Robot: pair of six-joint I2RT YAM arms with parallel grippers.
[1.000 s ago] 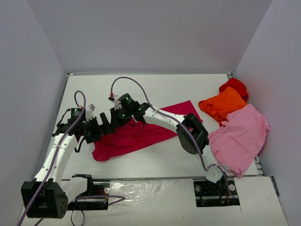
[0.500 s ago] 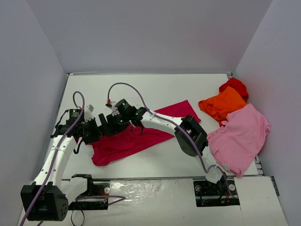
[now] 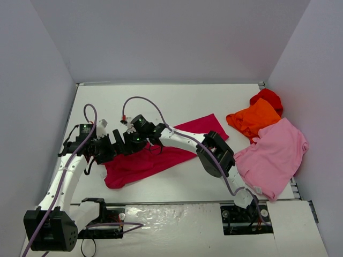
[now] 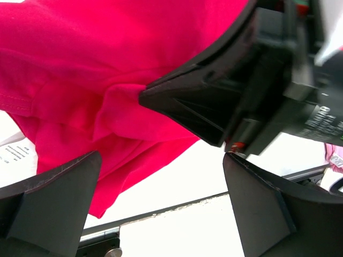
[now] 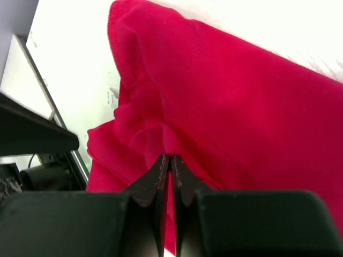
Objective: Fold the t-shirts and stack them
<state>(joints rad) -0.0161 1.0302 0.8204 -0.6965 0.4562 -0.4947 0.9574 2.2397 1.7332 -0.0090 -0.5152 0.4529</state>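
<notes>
Overhead view of a white table (image 3: 182,99) with grey walls, seen from behind my two arms.

Nearest, my left claw (image 4: 161,160) hangs wide open close to the left edge and holds nothing. Its two dark fingers frame the cloth from just beside it. My right arm stretches from the near right corner across to the left half of the table. There my right claw (image 5: 169,158) is pressed fully closed on a small pinch of the crimson t-shirt (image 3: 161,152), which puckers into folds at the fingertips. The shirt lies crumpled rather than flat, running from near the left edge diagonally toward the table's middle.

Over the last second my right claw has slid leftward, closer to my left claw, pulling the pinched cloth with it. The shirt's near left end has bunched up and crept toward the near edge, while its far right corner has hardly moved. I judge this is a dragging or handing over of the pinch so the shirt can be spread out. It is not yet a fold, and nothing is stacked.

Along the right edge lies the light pink t-shirt (image 3: 273,155). Beyond it, toward the far right corner, are the orange t-shirt (image 3: 252,119) and then the bright red t-shirt (image 3: 269,98), both in loose heaps.
</notes>
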